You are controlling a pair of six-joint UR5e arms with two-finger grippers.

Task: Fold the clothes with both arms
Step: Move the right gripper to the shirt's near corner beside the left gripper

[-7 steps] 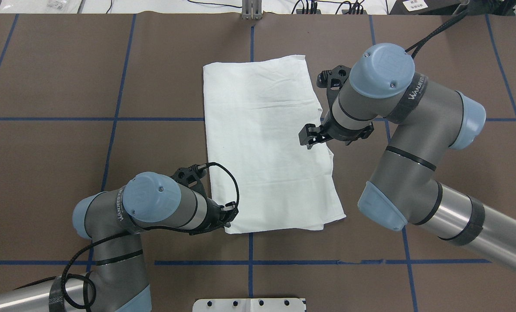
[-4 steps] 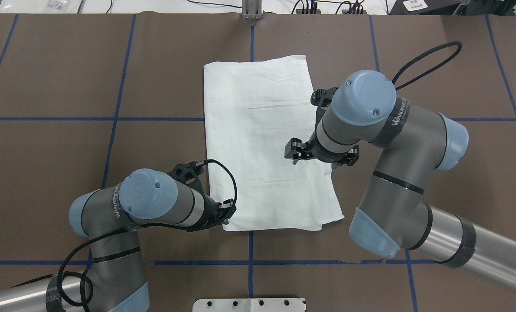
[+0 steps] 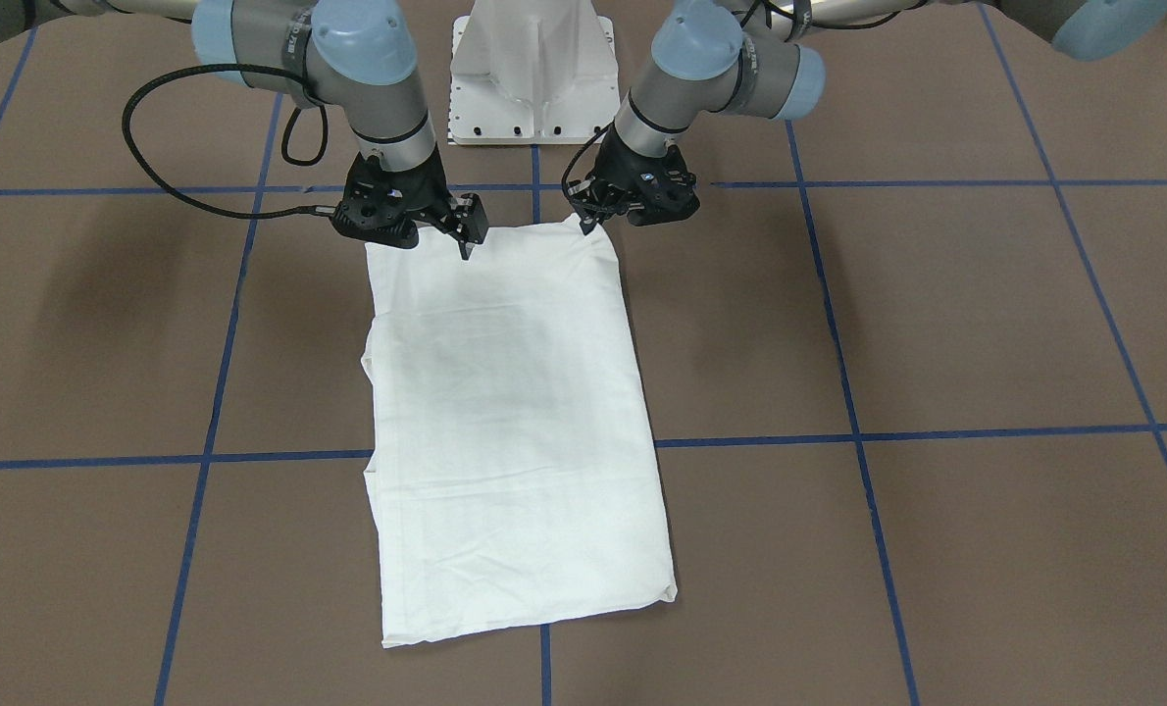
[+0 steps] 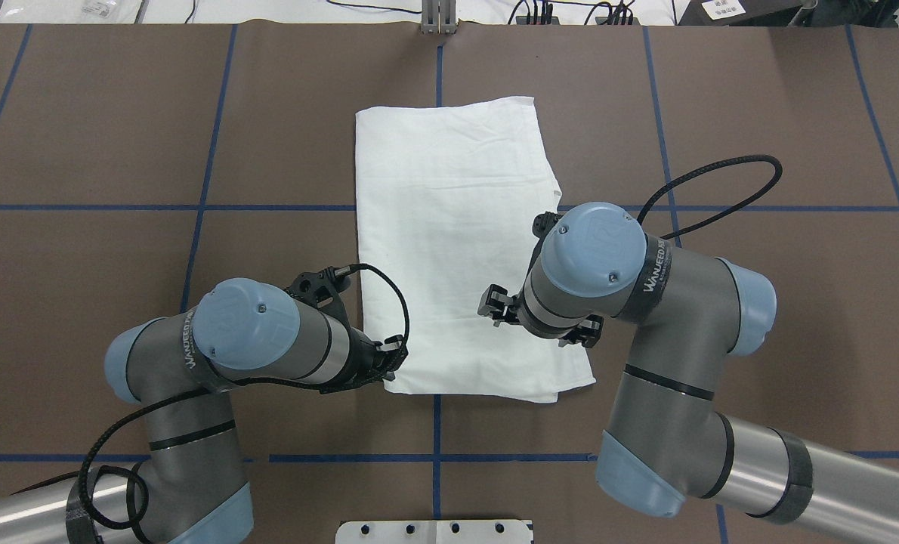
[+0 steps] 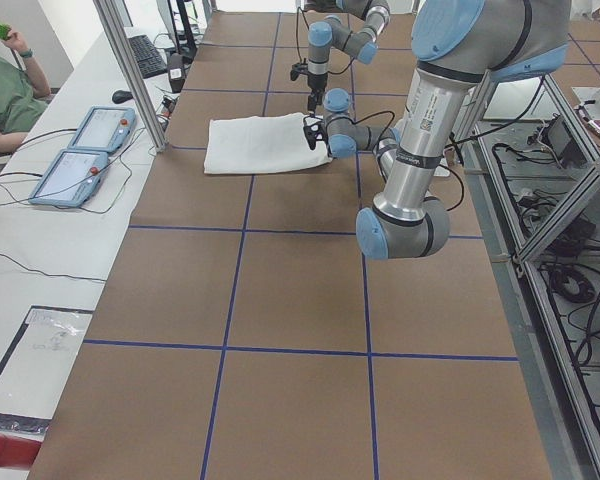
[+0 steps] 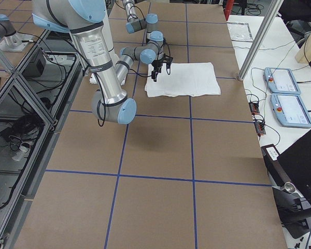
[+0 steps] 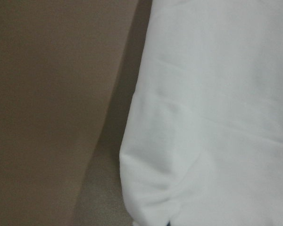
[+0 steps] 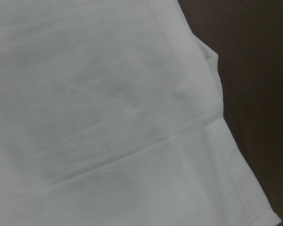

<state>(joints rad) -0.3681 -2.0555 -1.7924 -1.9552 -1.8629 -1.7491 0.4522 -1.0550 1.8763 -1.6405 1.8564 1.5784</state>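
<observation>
white t-shirt [image 4: 457, 242] in a long, flat, folded rectangle

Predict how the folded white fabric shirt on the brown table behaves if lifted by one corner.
The folded white fabric shirt would probably be floppy: its creases and soft layered edges suggest thin cloth. Lifted by one corner, the layers would likely sag and unfold. Lying loose, it may bunch if pushed.

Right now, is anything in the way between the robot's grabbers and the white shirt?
No, nothing visible is. The left gripper is right at the near corner of the shirt, and the right gripper is over the cloth near the same end. The shirt lies flat on the table.
</observation>
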